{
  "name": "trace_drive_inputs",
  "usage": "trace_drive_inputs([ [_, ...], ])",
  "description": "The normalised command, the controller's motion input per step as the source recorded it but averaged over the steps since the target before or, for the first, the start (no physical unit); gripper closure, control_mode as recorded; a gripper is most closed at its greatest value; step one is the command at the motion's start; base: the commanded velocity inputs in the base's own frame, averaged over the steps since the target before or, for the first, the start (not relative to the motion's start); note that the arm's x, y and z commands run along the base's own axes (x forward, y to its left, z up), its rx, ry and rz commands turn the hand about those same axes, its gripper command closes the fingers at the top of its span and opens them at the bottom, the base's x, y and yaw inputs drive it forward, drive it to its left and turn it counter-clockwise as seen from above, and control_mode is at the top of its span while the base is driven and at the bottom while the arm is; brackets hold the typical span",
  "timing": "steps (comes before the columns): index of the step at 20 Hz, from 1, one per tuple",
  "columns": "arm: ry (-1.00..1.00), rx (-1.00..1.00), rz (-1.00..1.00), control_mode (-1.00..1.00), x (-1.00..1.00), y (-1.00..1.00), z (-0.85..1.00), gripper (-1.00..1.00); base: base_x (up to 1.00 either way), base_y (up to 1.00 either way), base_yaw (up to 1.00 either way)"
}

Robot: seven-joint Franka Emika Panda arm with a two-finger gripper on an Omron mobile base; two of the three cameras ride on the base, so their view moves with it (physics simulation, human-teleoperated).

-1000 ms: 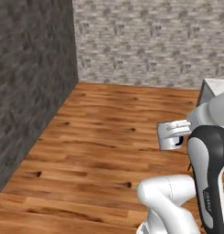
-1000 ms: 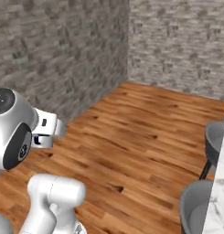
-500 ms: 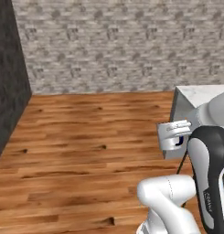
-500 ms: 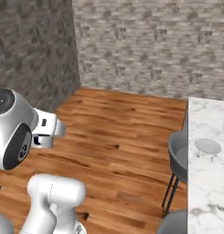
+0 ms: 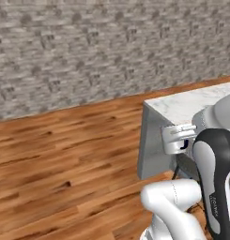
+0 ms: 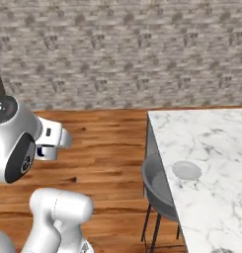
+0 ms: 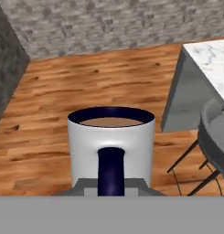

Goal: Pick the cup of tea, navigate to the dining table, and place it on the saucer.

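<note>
We carry the cup [image 7: 111, 144] of tea clenched in the gripper [image 7: 111, 185], mid-drive toward the table [image 6: 211, 148] on our right; next, close in on the saucer [image 6: 186, 171].

Cup of tea [image 7: 111, 141] upright, dining table [image 7: 209, 59] beyond.

In your right base view, the saucer [image 6: 186, 171] lies on the table [image 6: 211, 148], near its left edge, and a stool [image 6: 159, 190] is tucked beside that edge, just below the saucer. The brick wall [image 6: 122, 49] runs behind the table. In your hand view, the cup of tea [image 7: 111, 148] sits upright above the floor [image 7: 86, 91], with the table to its right.
</note>
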Motion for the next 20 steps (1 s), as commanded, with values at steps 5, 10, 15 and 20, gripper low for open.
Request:
trace_drive_inputs([
  [5,0.00,0.00,0.00,1.00,0.00,0.00,0.00,1.00,0.36,0.18,-0.80],
  [10,0.00,0.00,0.00,1.00,0.00,0.00,0.00,1.00,0.08,-0.09,-0.69],
  [15,0.00,0.00,0.00,1.00,0.00,0.00,0.00,1.00,0.82,-0.01,-0.31],
  [20,0.00,0.00,0.00,1.00,0.00,0.00,0.00,1.00,0.51,0.00,-0.03],
])
